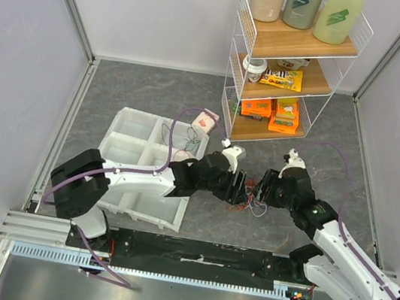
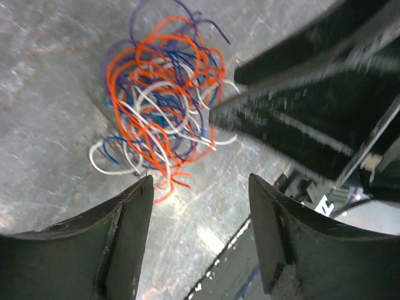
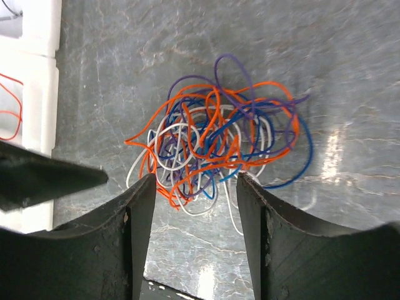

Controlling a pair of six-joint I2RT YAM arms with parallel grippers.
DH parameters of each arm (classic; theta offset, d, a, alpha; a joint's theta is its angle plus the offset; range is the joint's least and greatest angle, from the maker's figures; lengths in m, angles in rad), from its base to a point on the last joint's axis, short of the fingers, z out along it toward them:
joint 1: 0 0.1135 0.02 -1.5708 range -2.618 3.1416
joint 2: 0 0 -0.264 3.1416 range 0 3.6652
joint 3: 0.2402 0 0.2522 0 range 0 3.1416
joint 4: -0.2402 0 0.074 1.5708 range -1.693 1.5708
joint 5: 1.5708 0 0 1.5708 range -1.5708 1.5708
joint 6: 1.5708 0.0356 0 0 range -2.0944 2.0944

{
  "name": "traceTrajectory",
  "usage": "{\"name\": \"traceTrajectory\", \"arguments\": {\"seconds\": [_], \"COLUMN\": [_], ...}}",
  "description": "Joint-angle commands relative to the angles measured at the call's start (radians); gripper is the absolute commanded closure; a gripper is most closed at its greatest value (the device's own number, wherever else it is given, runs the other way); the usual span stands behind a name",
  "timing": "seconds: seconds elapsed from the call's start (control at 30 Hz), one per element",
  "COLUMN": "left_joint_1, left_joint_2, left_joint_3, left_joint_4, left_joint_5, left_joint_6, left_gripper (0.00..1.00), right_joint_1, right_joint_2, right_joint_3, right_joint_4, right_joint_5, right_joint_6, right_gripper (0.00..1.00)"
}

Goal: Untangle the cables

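Facing each other over the tangled cables on the bench, the left fingers and right fingers are hanging open, gripping nothing.

My overhead view is bright and even, lit from above, sharp edge to edge, with only soft shadows on the table. On the left wrist camera I get pale glare streaks across the grey surface. The right arm at upper right is smeared with motion blur, and the fingers in the foreground are dark and soft. The right wrist picture is crisper. The cables are in focus, a bright reflection sits on the surface at right, and the white bin nearly washes out.
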Motion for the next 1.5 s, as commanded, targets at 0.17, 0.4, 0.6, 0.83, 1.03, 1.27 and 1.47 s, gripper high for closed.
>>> {"name": "traceTrajectory", "arguments": {"seconds": [0.17,0.4,0.6,0.83,1.03,1.27,1.47], "left_joint_1": [0.120,0.136,0.134,0.133,0.133,0.133,0.133], "left_joint_2": [0.137,0.205,0.156,-0.017,-0.200,-0.402,-0.618], "left_joint_3": [0.089,0.118,0.089,0.017,-0.026,-0.012,0.100], "left_joint_4": [0.024,0.053,0.075,0.109,0.038,-0.020,0.004], "left_joint_5": [0.020,0.074,0.100,0.143,0.092,0.103,0.291], "left_joint_6": [-0.066,-0.074,-0.058,-0.017,0.040,0.096,0.092], "left_gripper": [0.30,0.51,0.92,0.98,0.98,0.98,0.98], "right_joint_1": [0.000,0.002,0.002,0.002,0.002,0.002,0.000], "right_joint_2": [0.095,0.093,0.121,0.126,0.106,0.092,0.096], "right_joint_3": [-0.095,-0.115,-0.129,-0.132,-0.124,-0.113,-0.093], "right_joint_4": [0.174,0.180,0.201,0.189,0.145,0.090,0.021], "right_joint_5": [-0.072,-0.063,-0.054,0.020,0.106,0.207,0.345], "right_joint_6": [0.029,0.011,0.002,0.017,0.032,0.066,0.143], "right_gripper": [0.47,0.56,0.63,0.69,0.76,0.72,0.72]}}
